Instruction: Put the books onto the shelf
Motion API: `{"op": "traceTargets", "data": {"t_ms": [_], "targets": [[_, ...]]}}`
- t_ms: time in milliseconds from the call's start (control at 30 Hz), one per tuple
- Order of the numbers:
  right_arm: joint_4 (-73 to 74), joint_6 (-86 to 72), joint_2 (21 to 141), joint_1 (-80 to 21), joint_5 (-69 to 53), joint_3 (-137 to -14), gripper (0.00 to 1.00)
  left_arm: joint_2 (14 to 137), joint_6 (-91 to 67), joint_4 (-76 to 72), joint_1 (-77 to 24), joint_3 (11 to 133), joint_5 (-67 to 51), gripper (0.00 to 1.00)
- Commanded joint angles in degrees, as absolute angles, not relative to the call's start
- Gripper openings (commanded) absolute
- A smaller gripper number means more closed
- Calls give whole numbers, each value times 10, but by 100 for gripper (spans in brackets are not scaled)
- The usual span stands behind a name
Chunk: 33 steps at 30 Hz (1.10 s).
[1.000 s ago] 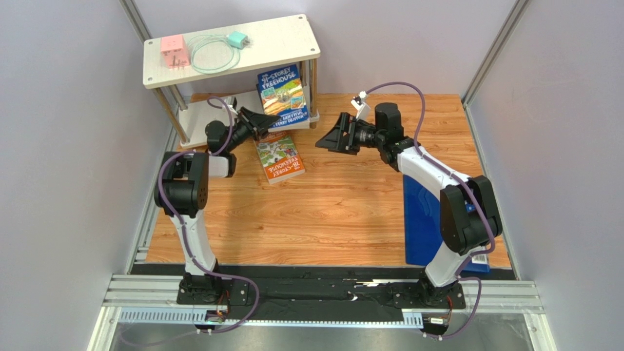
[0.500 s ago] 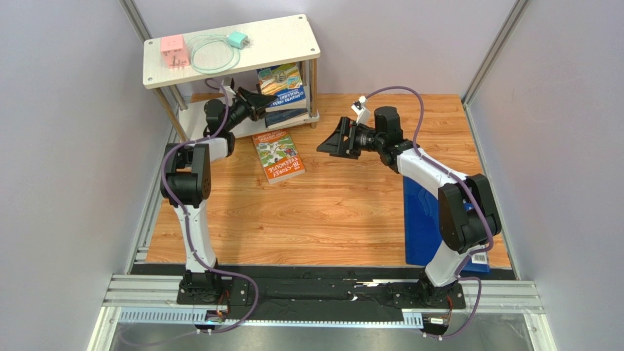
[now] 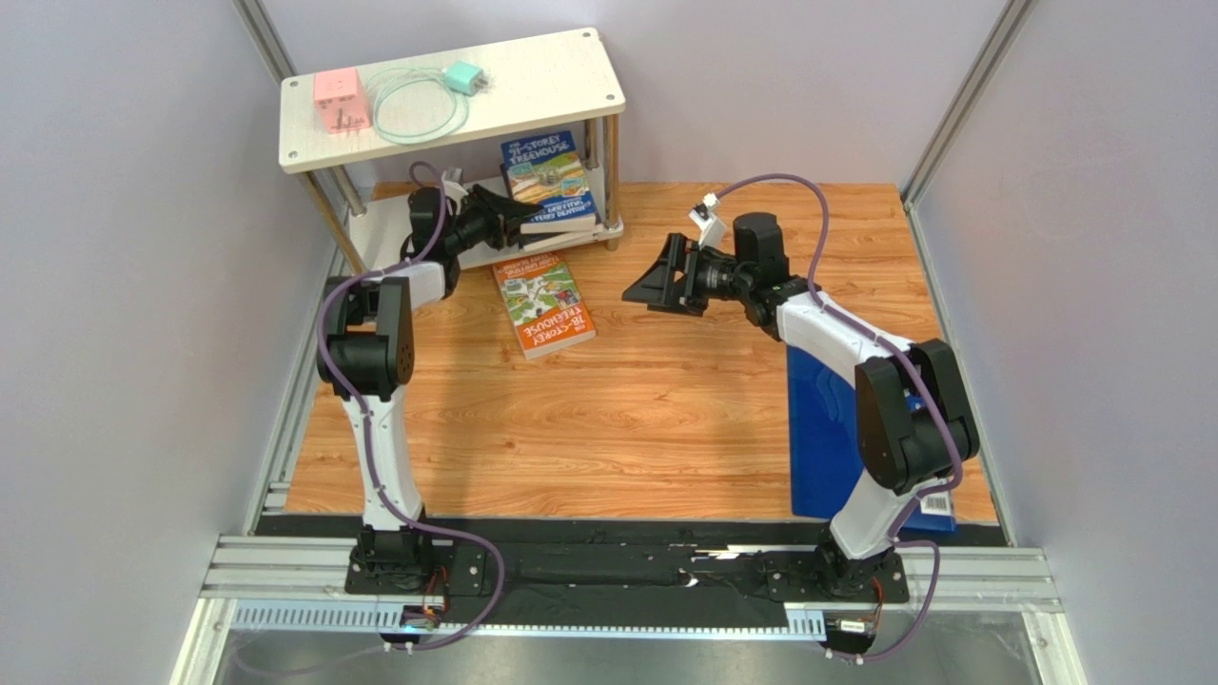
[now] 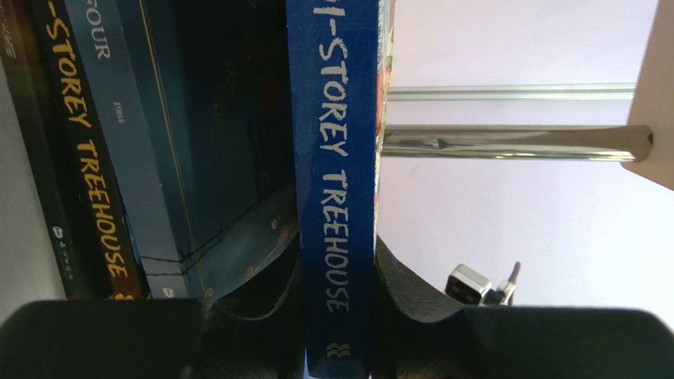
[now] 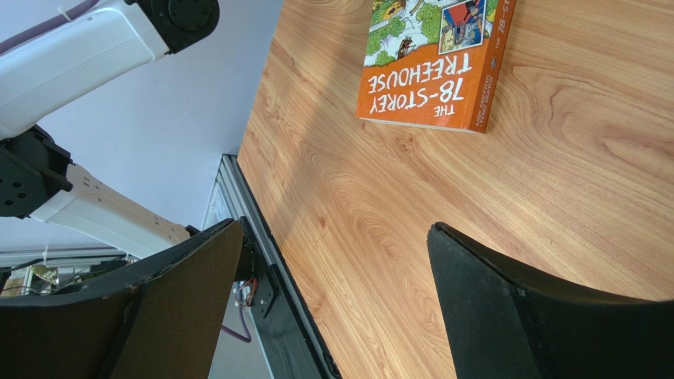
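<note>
Because the bright blue book [image 3: 541, 169] has to join the ones already stored, the left gripper [image 3: 503, 214] is clamped on it by the spine. That grip leaves the cover free to slide in beside its neighbours on the lower tier of the shelf [image 3: 558, 72]. The shelf stands at eleven o'clock of the table [image 3: 644, 414].

In the left wrist view both black fingers [image 4: 407, 296] press the book's two faces. The spine faces the camera, at a slight slant to the slate blue book [image 4: 119, 118] and the yellow-black book [image 4: 83, 166] at its nine o'clock. A dark gap separates it from them, so I judge it not yet pushed home. A metal leg [image 4: 514, 142] of the shelf crosses at its three o'clock. From above the cover shows tilted, so the row probably leans, though I cannot be sure.

The held book is thin, with a glossy royal-blue spine, pale hand-drawn letters reading "STOREY TREEHOUSE", and a busy cartoon cover.

The right gripper [image 3: 651, 278] hangs with its jaws spread wide and nothing between them. It is aimed at the orange-green book [image 3: 543, 304], "The 78-Storey Treehouse", which lies flat at its nine o'clock and at six o'clock of the shelf. That looks like readiness for the next pick while keeping clear of the left arm. A flat book on wood will likely need an edge lifted first.
</note>
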State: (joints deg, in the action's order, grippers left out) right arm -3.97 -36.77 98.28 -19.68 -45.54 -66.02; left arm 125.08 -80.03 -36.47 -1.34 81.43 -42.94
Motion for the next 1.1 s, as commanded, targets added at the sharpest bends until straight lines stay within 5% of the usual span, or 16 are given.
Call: {"op": "traceTargets", "data": {"t_ms": [0, 167, 300, 700, 1067], "targets": [[-62, -366, 978, -193, -465, -654, 93, 1238, -746, -328, -11, 878, -432, 15], [-67, -366, 977, -192, -465, -647, 93, 1238, -697, -220, -11, 924, -432, 26], [-76, -372, 978, -192, -468, -642, 93, 1231, -675, -165, -11, 932, -415, 89], [-96, -387, 974, -191, -473, -627, 93, 1174, -535, 56, -11, 948, -309, 93], [-109, -392, 981, -192, -464, -623, 93, 1212, -353, 398, -36, 1125, -173, 90]]}}
